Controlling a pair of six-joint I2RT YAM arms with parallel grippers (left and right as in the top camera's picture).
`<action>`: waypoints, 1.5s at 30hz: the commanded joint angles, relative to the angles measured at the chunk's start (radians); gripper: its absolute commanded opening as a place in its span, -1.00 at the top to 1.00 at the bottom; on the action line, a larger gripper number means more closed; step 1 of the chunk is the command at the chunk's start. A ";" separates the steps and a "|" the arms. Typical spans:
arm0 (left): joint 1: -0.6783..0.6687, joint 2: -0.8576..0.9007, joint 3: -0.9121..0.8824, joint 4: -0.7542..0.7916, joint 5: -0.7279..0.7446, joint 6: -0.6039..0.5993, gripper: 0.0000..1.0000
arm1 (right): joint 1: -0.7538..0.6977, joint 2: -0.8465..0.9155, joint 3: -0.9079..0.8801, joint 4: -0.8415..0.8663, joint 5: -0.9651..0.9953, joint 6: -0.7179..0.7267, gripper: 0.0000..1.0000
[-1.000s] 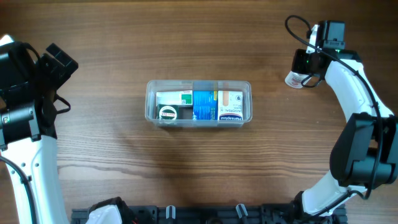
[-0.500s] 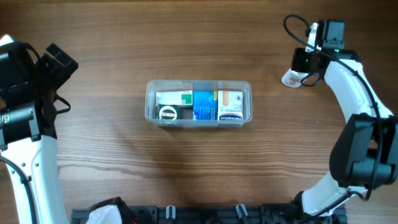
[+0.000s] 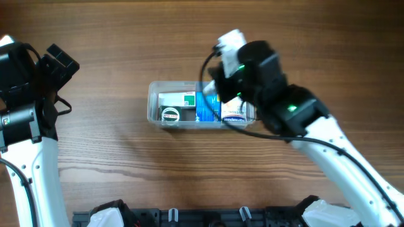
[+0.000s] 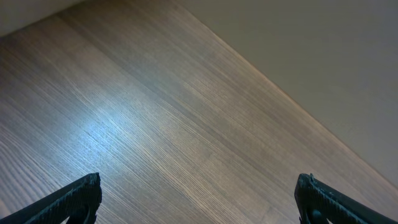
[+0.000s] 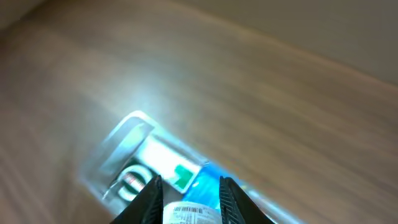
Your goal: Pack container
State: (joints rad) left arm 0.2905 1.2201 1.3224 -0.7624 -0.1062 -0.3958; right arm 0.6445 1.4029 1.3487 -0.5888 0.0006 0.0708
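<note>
Bright light, glare on table (image 4: 106, 134); right wrist view blurred

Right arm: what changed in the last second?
The right gripper lifted the small bottle from the right side of the table and swung left; it now holds it above the middle of the container. The container, its boxes and the left gripper have not moved.

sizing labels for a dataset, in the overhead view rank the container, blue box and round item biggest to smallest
1. container, clearly largest
2. blue box, partly hidden yet still bigger than the next
3. round item, smallest
</note>
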 commanded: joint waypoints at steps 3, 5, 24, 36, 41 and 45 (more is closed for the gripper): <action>0.007 0.003 0.000 0.002 0.005 -0.009 -1.00 | 0.106 0.176 0.020 0.026 0.010 -0.021 0.91; 0.007 0.003 0.000 0.002 0.005 -0.009 -1.00 | 0.144 0.266 0.020 0.053 0.010 -0.077 0.91; 0.007 0.003 0.000 0.002 0.005 -0.009 -1.00 | 0.211 0.422 0.017 0.082 -0.074 -0.385 0.91; 0.007 0.003 0.000 0.002 0.005 -0.009 -0.99 | 0.211 0.452 0.018 0.132 -0.087 -0.381 -0.34; 0.007 0.003 0.000 0.002 0.005 -0.009 -1.00 | 0.208 0.350 0.021 0.146 -0.043 -0.341 -0.62; 0.007 0.003 0.000 0.002 0.005 -0.009 -0.99 | 0.187 0.095 0.021 0.130 0.063 -0.189 -0.99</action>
State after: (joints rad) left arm 0.2905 1.2201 1.3224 -0.7628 -0.1062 -0.3958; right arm 0.8474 1.6928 1.3483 -0.4538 -0.0044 -0.2287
